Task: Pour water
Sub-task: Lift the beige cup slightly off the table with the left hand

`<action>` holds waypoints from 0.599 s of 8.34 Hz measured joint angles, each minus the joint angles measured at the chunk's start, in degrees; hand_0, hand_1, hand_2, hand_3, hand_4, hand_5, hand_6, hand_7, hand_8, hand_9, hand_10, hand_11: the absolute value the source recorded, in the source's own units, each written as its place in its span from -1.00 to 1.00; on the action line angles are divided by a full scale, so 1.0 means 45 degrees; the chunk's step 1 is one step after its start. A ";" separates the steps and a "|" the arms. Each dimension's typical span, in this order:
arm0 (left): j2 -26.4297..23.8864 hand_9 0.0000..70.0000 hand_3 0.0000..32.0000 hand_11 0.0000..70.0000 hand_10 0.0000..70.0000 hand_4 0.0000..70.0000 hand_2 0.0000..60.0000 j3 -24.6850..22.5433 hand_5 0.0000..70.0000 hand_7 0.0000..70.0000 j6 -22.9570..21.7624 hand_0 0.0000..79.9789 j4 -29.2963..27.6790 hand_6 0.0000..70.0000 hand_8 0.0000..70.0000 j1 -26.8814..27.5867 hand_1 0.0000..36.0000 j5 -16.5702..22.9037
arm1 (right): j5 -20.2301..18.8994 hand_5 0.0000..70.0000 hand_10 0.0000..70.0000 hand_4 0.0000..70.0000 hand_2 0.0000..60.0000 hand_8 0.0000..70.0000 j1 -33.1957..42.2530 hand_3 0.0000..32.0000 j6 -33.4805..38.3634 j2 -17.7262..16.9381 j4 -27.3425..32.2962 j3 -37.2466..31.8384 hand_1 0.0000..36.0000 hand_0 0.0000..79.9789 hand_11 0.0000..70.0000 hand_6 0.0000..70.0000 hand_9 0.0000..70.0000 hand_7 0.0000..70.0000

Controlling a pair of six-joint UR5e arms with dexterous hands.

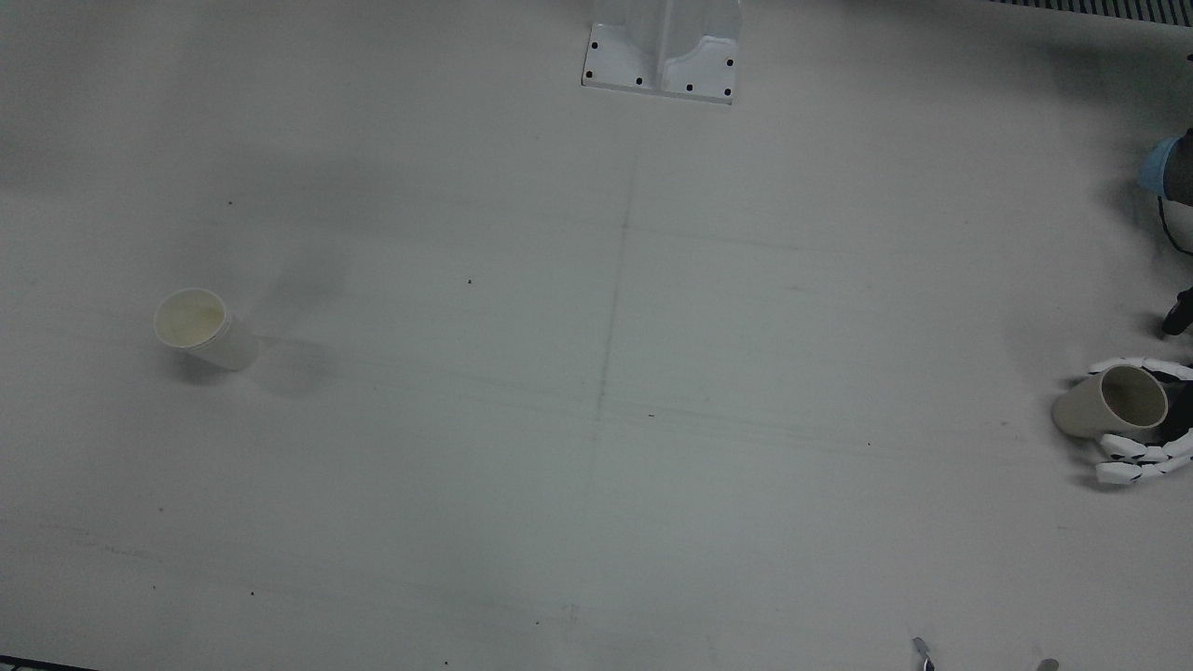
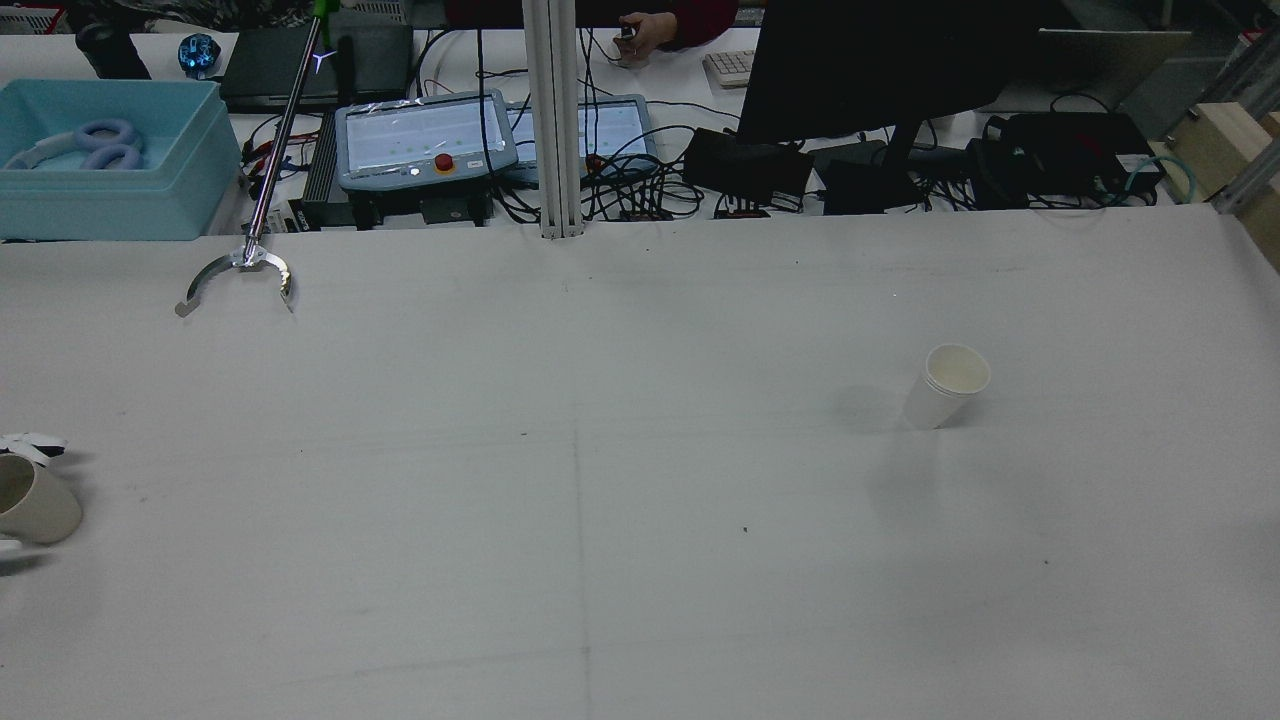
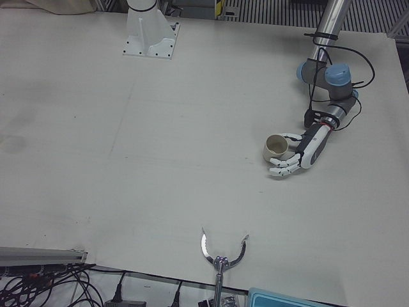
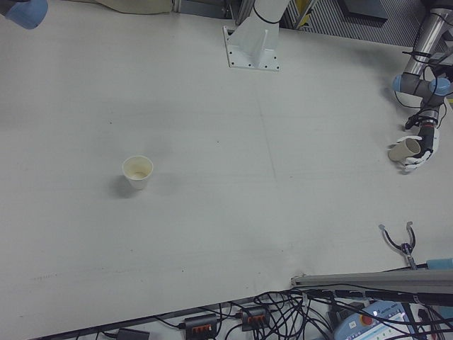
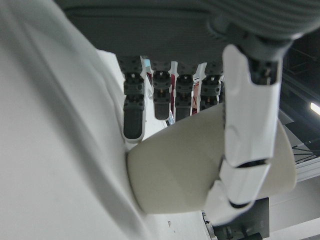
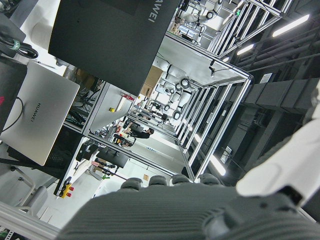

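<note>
A beige cup point(image 1: 1104, 403) sits well in from the table's edge on my left side, tilted a little; it also shows in the rear view point(image 2: 35, 500), the left-front view point(image 3: 277, 147) and the right-front view point(image 4: 403, 149). My left hand point(image 3: 300, 153) is wrapped around it, thumb on one side and fingers point(image 1: 1132, 461) on the other. In the left hand view the thumb point(image 5: 247, 140) lies across the cup point(image 5: 175, 170). A white paper cup point(image 1: 200, 328) stands upright on the other half of the table point(image 2: 945, 385) point(image 4: 137, 171). Only part of my right hand point(image 6: 200, 210) shows, pointed away from the table.
A metal grabber tool point(image 2: 240, 272) lies at the table's operator-side edge, also in the left-front view point(image 3: 220, 254). A white pedestal point(image 1: 662, 56) is bolted at the robot side. A blue box point(image 2: 100, 160), teach pendants point(image 2: 425, 140) and cables lie beyond the table.
</note>
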 measured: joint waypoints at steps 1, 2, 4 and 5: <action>0.0000 -0.18 -1.00 0.44 -0.03 -0.25 0.18 -0.0010 0.19 -0.12 -0.0001 0.59 0.0005 -0.34 -0.37 -0.0005 0.75 -0.0004 | -0.0007 -1.00 -1.00 -0.99 -0.36 -1.00 0.0012 -1.00 0.0000 0.0005 0.0000 0.0001 -0.53 -0.38 -1.00 -1.00 -1.00 -1.00; 0.0006 -0.11 -1.00 0.45 -0.03 -0.33 1.00 -0.0025 0.35 -0.02 -0.0001 0.49 0.0016 -0.32 -0.34 -0.0006 0.99 -0.0005 | -0.0011 -1.00 -1.00 -0.99 -0.36 -1.00 0.0020 -1.00 0.0000 0.0006 -0.0006 0.0010 -0.53 -0.39 -1.00 -1.00 -1.00 -1.00; 0.0005 -0.11 -1.00 0.43 -0.04 -0.31 1.00 -0.0037 0.38 -0.05 -0.0001 0.52 0.0112 -0.30 -0.33 0.0004 1.00 0.0006 | -0.0013 -1.00 -1.00 -0.98 -0.35 -1.00 0.0038 -1.00 0.0000 -0.0003 -0.0004 0.0016 -0.53 -0.39 -1.00 -1.00 -1.00 -1.00; 0.0004 -0.10 -1.00 0.48 -0.01 -0.28 1.00 -0.0047 0.39 -0.07 -0.0001 0.55 0.0141 -0.25 -0.29 0.0003 1.00 0.0005 | -0.0013 -1.00 -1.00 -0.98 -0.35 -1.00 0.0041 -1.00 0.0000 -0.0008 -0.0002 0.0013 -0.54 -0.40 -1.00 -1.00 -1.00 -1.00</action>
